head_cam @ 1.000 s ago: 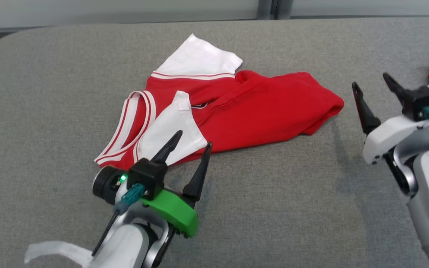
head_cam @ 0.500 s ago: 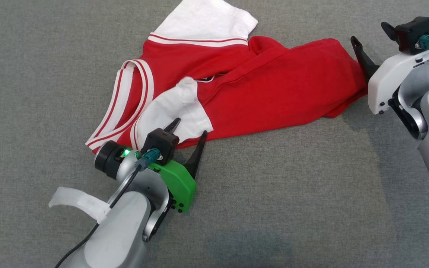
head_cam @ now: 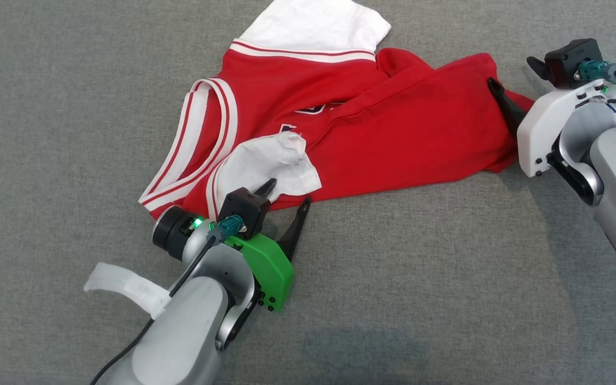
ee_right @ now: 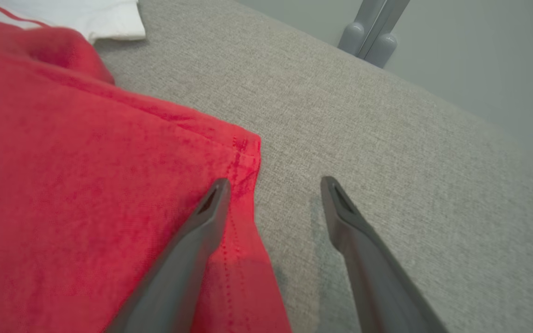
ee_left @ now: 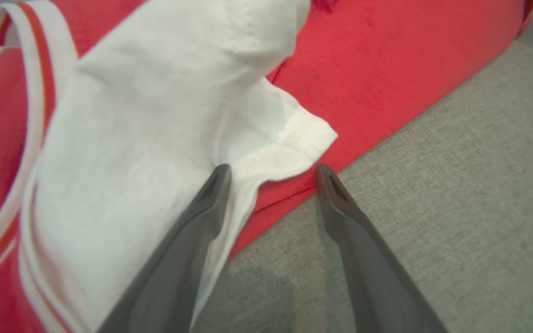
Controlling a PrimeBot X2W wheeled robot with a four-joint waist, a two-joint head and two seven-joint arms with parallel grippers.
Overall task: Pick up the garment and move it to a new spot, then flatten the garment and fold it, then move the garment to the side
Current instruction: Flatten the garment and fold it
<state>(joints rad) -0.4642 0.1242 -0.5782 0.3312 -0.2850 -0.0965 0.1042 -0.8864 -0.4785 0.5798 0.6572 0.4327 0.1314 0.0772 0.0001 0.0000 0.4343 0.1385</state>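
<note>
A red garment [head_cam: 383, 133] with white sleeves and a striped white collar lies crumpled on the grey surface. My left gripper [head_cam: 288, 193] stands open at the garment's near edge, one finger on the white sleeve [ee_left: 164, 120], the other over the grey fabric; the sleeve's corner lies between them. My right gripper [head_cam: 514, 75] is open at the garment's right end. In the right wrist view one finger rests over the red hem [ee_right: 243, 166] and the other over bare grey fabric, the hem's corner just inside the gap.
The grey fabric surface [head_cam: 420, 278] stretches wide to the front and left. A pale wall and a grey post [ee_right: 373, 32] stand beyond the surface's far edge in the right wrist view. A white strap [head_cam: 121, 283] hangs from my left forearm.
The head camera has tilted down and closer. My left gripper has moved down onto the white sleeve, which has bunched up. My right gripper has moved left onto the garment's right end.
</note>
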